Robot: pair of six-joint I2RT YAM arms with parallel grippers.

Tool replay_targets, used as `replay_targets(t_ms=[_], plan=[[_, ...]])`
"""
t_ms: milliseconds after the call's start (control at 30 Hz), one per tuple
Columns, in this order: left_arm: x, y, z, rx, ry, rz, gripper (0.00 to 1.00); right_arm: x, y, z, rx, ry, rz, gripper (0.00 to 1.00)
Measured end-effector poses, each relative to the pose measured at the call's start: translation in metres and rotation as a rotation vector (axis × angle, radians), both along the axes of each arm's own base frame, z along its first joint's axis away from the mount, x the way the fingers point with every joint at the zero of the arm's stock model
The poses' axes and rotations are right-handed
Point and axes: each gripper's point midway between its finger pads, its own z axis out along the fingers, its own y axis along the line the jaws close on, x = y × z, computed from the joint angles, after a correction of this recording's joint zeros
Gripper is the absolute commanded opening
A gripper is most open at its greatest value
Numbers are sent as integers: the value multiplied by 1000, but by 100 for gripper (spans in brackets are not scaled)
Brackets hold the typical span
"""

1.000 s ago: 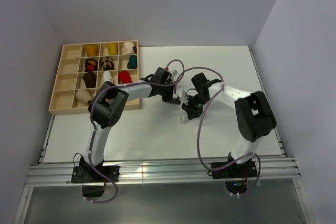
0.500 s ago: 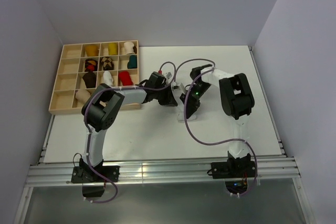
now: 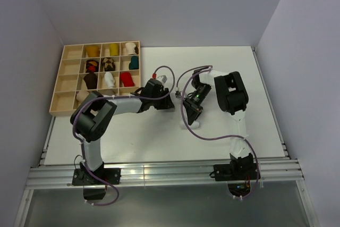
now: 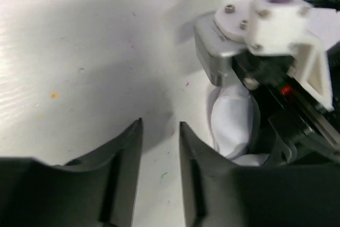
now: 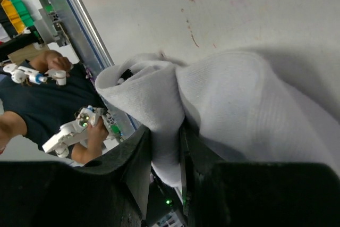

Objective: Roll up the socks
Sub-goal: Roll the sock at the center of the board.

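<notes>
A pale white sock lies bunched on the white table, one folded end standing up between my right gripper's fingers, which are shut on it. From above, that gripper points down at mid-table and the sock shows just under it. In the left wrist view the same sock hangs under the right gripper's body. My left gripper stands just to the sock's left, low over the table, open, with only bare table between its fingers. In the top view my left gripper sits close beside the right one.
A wooden tray with compartments stands at the back left and holds several rolled socks in yellow, red, teal and other colours. The table's near edge has a metal rail; a person sits beyond it.
My left gripper has opened and drawn back to the left, away from the sock. The right arm has folded in, and its gripper has moved slightly nearer, still shut on the sock.
</notes>
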Motion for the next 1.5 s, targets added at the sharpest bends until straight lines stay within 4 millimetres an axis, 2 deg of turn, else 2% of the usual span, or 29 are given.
replay_targets(t_ms=[200,300,400,533,633,800,967,1067,1100,1200,1333,1500], plan=[[-10,0,24,0,-108,-54,47,3,-4,-1,-52,-5,6,23],[-23,-14,44,-22,-188,-156,47,3,-4,-1,-66,-6,8,24],[-46,-36,54,-51,-242,-302,46,3,-4,-1,-71,-4,5,24],[-76,-53,49,-78,-233,-461,45,3,-3,-2,-78,-2,4,26],[-86,-55,37,-83,-206,-524,44,3,-4,-2,-80,-2,3,27],[-89,-55,18,-69,-175,-551,44,3,-4,-2,-87,-1,-1,27],[-88,-56,15,-69,-170,-556,45,3,-3,-2,-92,0,0,29],[-86,-59,13,-69,-165,-557,38,2,-4,-3,-98,-1,1,32],[-85,-61,12,-69,-160,-558,24,1,-5,-3,-102,-2,1,33],[-83,-64,9,-72,-134,-545,0,0,-8,-2,-117,-15,3,41],[-75,-72,9,-61,-96,-499,0,0,-11,0,-138,-56,-3,52],[-71,-74,8,-16,-48,-411,0,9,-14,4,-155,-143,-33,56]])
